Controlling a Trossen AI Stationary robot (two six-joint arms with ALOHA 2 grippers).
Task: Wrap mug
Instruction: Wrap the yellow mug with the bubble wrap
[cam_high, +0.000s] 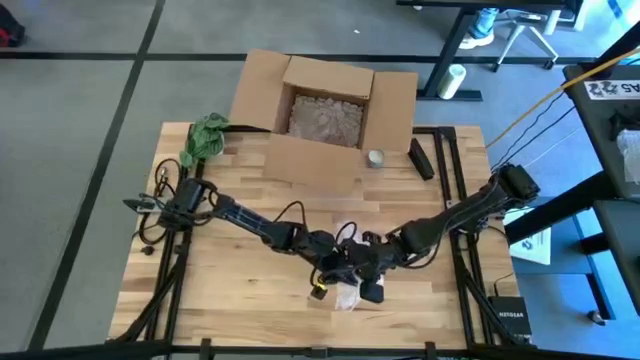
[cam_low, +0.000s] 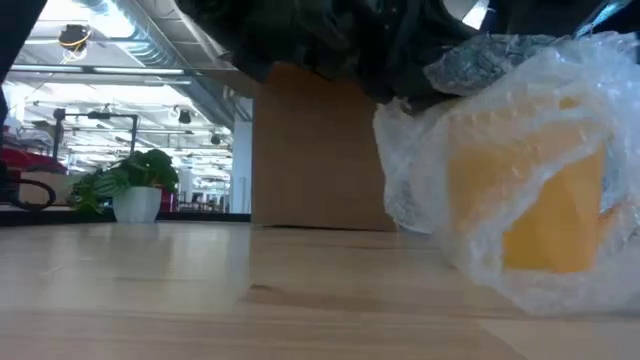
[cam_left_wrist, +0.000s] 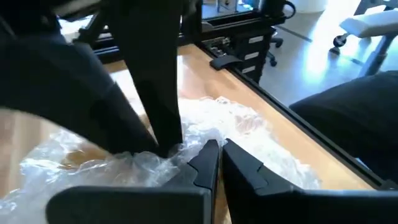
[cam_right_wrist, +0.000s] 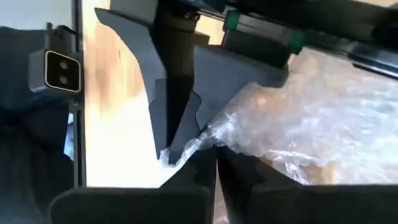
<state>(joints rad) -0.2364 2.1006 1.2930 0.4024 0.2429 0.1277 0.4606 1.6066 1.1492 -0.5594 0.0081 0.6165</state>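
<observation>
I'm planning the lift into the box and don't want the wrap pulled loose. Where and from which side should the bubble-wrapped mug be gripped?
Probably across the padded middle of the wrapped mug, coming down from above. In the low view the yellow body fills the bundle's centre, while loose film trails off the edges. The left gripper and right gripper now pinch only film, a hold that would likely peel the bubble wrap open if lifted.

bubble wrap (cam_low: 520, 170): clear glossy plastic | table (cam_low: 200, 290): pale smooth wood | box (cam_high: 325, 110): matt cardboard
</observation>
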